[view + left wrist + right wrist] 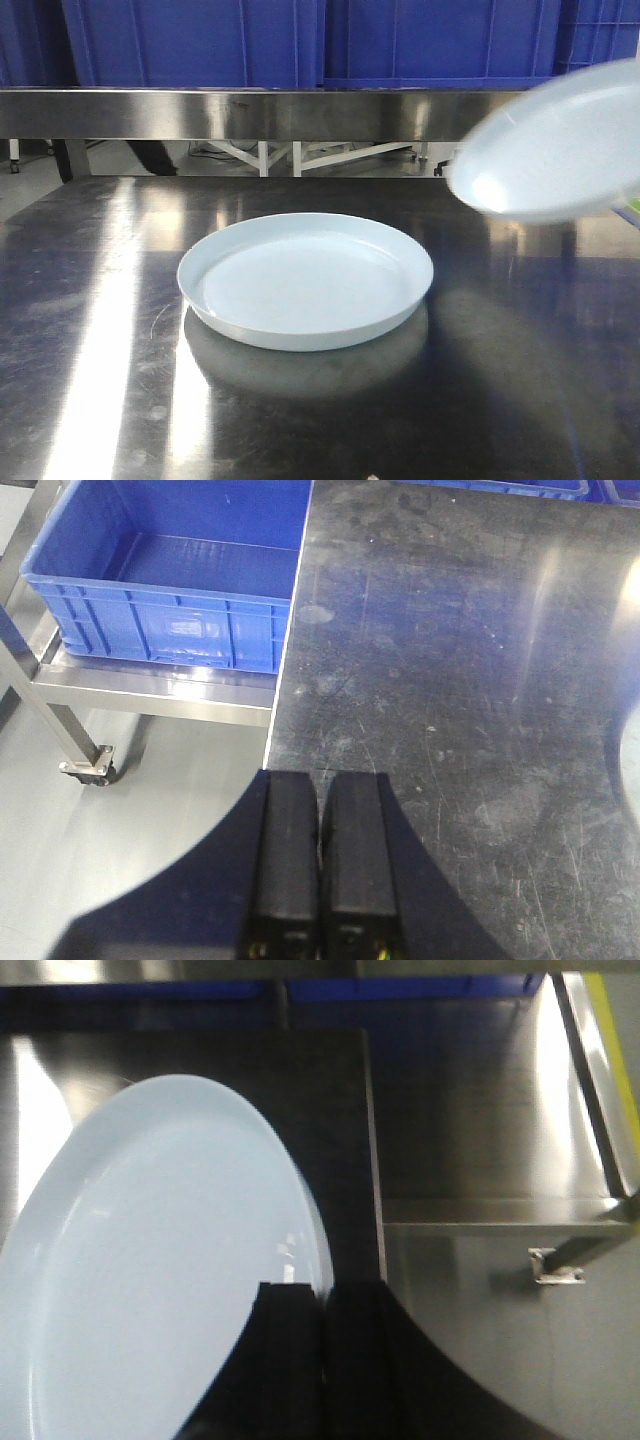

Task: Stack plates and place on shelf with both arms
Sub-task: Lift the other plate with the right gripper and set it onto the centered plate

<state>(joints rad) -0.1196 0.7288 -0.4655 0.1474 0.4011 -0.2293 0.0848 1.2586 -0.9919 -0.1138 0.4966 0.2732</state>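
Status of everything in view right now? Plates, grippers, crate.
plate on table: lying flat, right side up, empty.
lifted plate: off the table, tilted, held at its rim.
right gripper: fingers shut on lifted plate.
left gripper: fingers shut, empty.
blue crate: nothing visible inside.

Partly seen: the raised plate (555, 150)
Blurred, cut off at 3 o'clock; in the right wrist view, fingers (290, 1360) hide its rim at 4 o'clock.
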